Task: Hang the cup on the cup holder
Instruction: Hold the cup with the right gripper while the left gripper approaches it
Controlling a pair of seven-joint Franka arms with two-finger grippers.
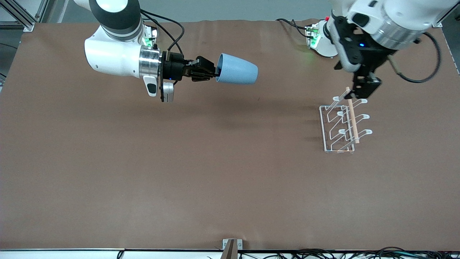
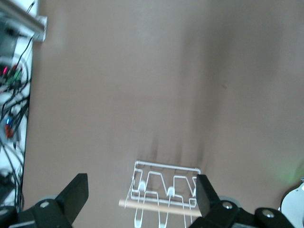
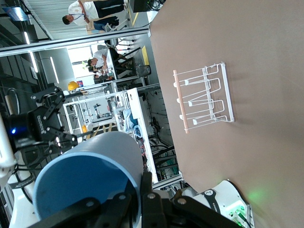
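right claw point(image 1: 215, 73) gripping cup point(image 1: 237, 69), left claw point(image 1: 361, 94) spread above cup holder point(image 1: 343, 124)

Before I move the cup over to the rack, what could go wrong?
The right gripper pinches the cup only by its rim, sideways in the air, so it may slip or twist. The left gripper hangs open over the rack, by the wooden rod, and could block the prongs or collide.
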